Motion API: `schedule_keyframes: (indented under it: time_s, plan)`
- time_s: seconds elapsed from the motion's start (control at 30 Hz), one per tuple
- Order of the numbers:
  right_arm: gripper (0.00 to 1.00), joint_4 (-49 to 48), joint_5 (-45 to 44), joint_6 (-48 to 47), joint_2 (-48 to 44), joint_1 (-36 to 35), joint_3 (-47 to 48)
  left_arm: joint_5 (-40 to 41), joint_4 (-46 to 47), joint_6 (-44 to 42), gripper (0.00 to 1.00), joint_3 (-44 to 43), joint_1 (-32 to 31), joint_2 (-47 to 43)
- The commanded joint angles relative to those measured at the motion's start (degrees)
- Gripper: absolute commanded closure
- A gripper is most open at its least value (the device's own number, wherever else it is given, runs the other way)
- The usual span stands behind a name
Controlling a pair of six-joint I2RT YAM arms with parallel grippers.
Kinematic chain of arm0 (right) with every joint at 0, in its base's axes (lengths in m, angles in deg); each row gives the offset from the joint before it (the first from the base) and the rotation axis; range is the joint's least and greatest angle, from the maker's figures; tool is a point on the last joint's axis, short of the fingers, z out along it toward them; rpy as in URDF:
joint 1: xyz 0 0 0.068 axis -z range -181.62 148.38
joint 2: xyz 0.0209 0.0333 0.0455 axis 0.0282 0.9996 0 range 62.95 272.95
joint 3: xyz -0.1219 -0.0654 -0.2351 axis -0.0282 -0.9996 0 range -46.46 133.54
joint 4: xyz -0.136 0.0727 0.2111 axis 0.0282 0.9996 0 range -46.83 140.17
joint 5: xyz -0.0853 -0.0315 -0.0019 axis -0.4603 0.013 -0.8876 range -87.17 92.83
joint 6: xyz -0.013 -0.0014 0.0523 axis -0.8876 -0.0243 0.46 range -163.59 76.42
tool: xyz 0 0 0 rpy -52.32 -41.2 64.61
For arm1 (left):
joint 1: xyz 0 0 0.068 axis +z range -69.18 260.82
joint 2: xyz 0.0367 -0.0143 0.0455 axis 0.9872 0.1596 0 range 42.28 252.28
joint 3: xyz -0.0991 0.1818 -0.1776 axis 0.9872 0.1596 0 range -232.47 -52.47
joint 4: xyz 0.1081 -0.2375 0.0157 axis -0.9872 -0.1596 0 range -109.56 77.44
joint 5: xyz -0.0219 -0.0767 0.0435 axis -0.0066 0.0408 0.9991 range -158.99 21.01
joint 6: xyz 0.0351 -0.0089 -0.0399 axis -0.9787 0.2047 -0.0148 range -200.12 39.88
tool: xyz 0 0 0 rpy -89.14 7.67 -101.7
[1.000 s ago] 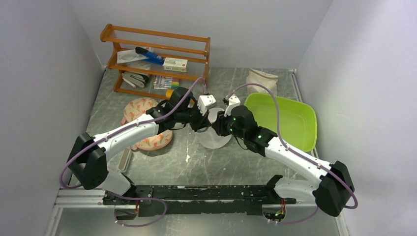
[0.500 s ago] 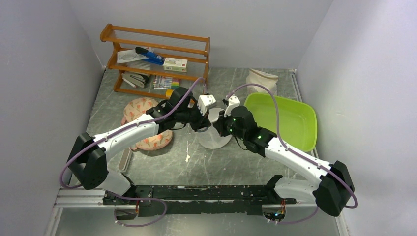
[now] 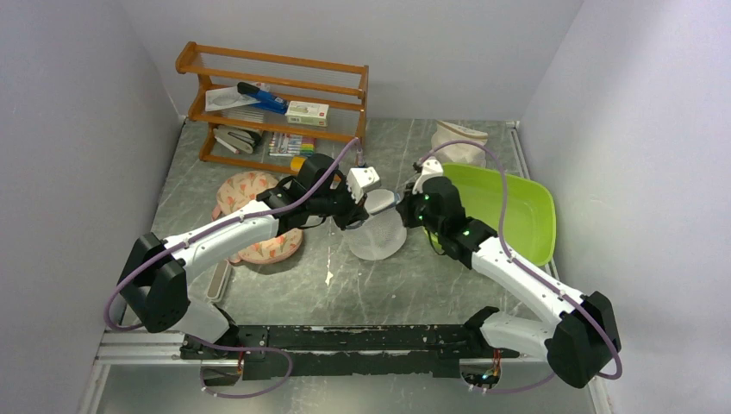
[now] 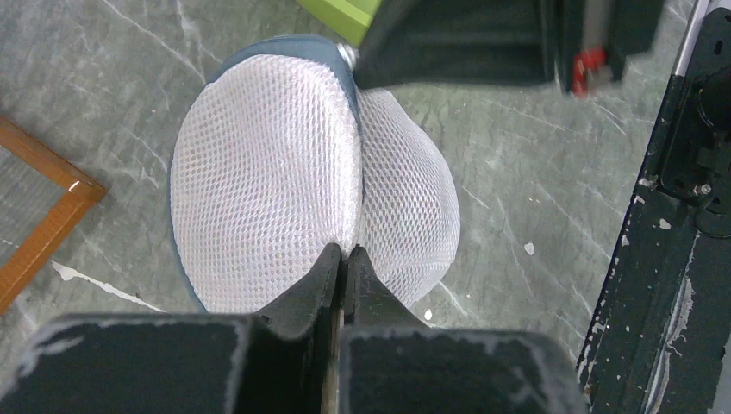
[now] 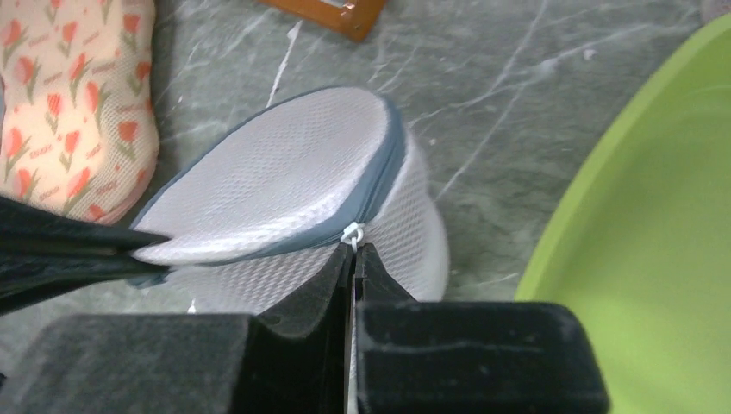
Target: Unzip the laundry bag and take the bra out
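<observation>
Right pincer [image 5: 352,255] swung rightward, pinching zipper pull [image 5: 352,233], left pincer [image 4: 343,255] clamping laundry bag [image 4: 267,172]

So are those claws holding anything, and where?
Both hold the round white mesh laundry bag: the left gripper pinches its rim, the right gripper its small white zipper pull.

My table [image 3: 379,289]: grey marbled top. On it: wood rack [image 3: 271,108] back-L w/ stationery, floral pad [image 3: 244,188] L, mesh bag [image 3: 377,235] ctr, cream sack [image 3: 459,138] back-R, green tub [image 3: 527,216] R side.
</observation>
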Motion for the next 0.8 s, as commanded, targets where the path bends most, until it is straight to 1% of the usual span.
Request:
schedule_keyframes:
  time_s: [0.0, 0.07, 0.1, 0.3, 0.33, 0.37, 0.4, 0.47, 0.53, 0.67, 0.77]
  plan:
    - [1.00, -0.87, 8.98, -3.22, -1.34, 8.55, 0.03, 1.72, -1.18, -1.45, 0.93, 0.24, -0.16, -2.07]
    - [1.00, -1.35, 15.21, -5.71, -1.83, 8.56, 0.48, 0.26, -1.64, -1.59, 0.93, -0.10, -0.12, -1.94]
    - [1.00, -1.55, 17.85, -6.53, -2.06, 8.60, 0.64, -0.91, -2.05, -1.61, 0.89, -0.43, -0.10, -1.81]
    - [1.00, -1.63, 26.85, -5.91, -2.71, 8.63, 0.83, -9.92, -1.68, -0.39, 0.49, -1.00, -0.18, -1.42]
    - [1.00, -1.46, 27.80, -5.71, -2.55, 8.57, 0.90, -11.49, -1.26, 0.15, 0.40, -1.07, -0.13, -1.34]
    - [1.00, -1.30, 28.60, -5.51, -2.33, 8.31, 0.97, -12.84, -0.82, 0.66, 0.34, -1.08, -0.18, -1.29]
    - [1.00, -1.15, 28.83, -5.39, -2.13, 7.66, 1.08, -14.02, -0.38, 1.19, 0.31, -1.09, -0.19, -1.16]
    - [1.00, -1.19, 29.07, -4.92, -2.00, 6.22, 1.04, -15.29, 0.50, 2.63, 0.28, -1.09, -0.18, -0.99]
    - [1.00, -1.55, 28.64, -4.51, -1.96, 4.61, 0.88, -15.62, 1.26, 3.21, 0.30, -1.05, -0.20, -0.69]
    - [1.00, -2.02, 27.83, -3.99, -1.57, 2.28, 0.75, -12.81, 0.11, 3.36, 0.39, -1.90, -0.20, 0.30]
    - [1.00, -2.16, 27.51, -3.91, -0.98, 1.34, 0.84, -11.35, -0.46, 3.18, 0.50, -2.15, -0.20, 0.73]
